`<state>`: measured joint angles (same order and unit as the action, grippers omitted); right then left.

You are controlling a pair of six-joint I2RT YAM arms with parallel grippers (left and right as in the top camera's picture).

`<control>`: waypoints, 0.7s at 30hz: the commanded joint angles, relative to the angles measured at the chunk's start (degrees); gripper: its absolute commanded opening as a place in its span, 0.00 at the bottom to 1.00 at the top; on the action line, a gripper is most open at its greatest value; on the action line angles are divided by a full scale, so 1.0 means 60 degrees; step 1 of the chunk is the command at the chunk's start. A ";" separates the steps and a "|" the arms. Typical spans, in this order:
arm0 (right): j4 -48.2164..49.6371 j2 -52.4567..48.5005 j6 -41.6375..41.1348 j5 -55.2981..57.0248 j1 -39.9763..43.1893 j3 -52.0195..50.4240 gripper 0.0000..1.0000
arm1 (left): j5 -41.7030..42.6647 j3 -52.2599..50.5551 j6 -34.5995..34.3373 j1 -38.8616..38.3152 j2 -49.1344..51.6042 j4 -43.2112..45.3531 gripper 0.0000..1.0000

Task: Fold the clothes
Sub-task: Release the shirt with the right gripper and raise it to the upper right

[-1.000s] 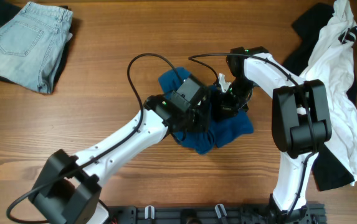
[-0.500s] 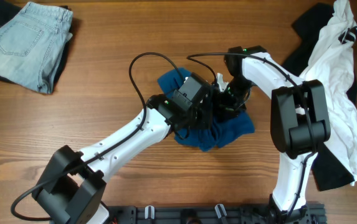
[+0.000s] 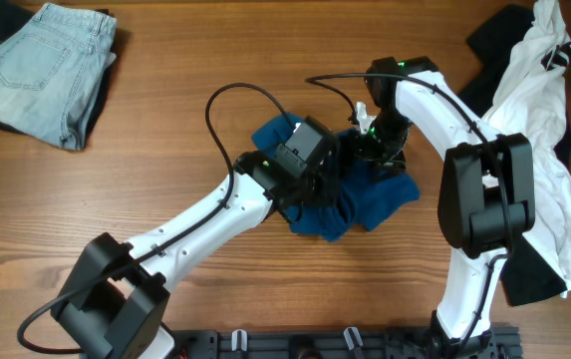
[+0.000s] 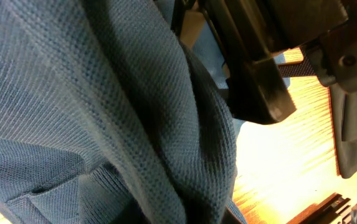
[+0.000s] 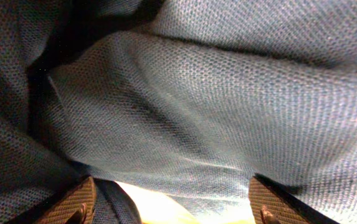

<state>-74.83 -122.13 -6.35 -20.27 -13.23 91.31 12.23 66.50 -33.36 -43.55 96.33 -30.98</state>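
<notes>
The clothes, a deep teal-blue shirt (image 3: pixel 370 204), lie bunched in the middle of the table. My left gripper (image 3: pixel 325 178) is pressed into the shirt's left half, and its fingertips are buried in cloth. In the left wrist view teal folds (image 4: pixel 116 112) fill the left and middle of the frame and hide the fingers. My right gripper (image 3: pixel 367 150) hangs over the shirt's upper right part. The right wrist view shows it open (image 5: pixel 172 202), its ribbed pads (image 5: pixel 78 202) wide apart, with teal fabric (image 5: pixel 215 99) just ahead and nothing between them.
Pale-blue jeans (image 3: pixel 41 65) lie folded at the far left corner. A white garment on black cloth (image 3: pixel 544 150) covers the right side. The right arm's black gripper body (image 4: pixel 259 68) sits close beside my left wrist.
My right gripper has opened and let go of the shirt, lifting slightly up and right. The shirt's right edge has slid outward. The left arm has hardly moved.
</notes>
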 commanded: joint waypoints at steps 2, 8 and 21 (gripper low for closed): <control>-0.0197 0.0288 0.0029 0.0382 0.0117 0.0474 0.78 | -0.0018 0.0233 -0.0022 0.0051 0.0076 -0.0018 0.16; -0.1151 0.0357 0.0022 0.1155 0.0346 0.2051 0.83 | -0.0018 0.0233 -0.0022 0.0051 0.0200 -0.0018 0.11; -0.2415 0.0375 0.0025 0.1239 0.0506 0.4506 0.86 | 0.0015 0.0233 -0.0018 -0.0102 0.0947 0.0237 0.04</control>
<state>-88.77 -121.36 -6.17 -13.82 -10.28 117.10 12.27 66.63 -33.36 -43.55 100.97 -30.37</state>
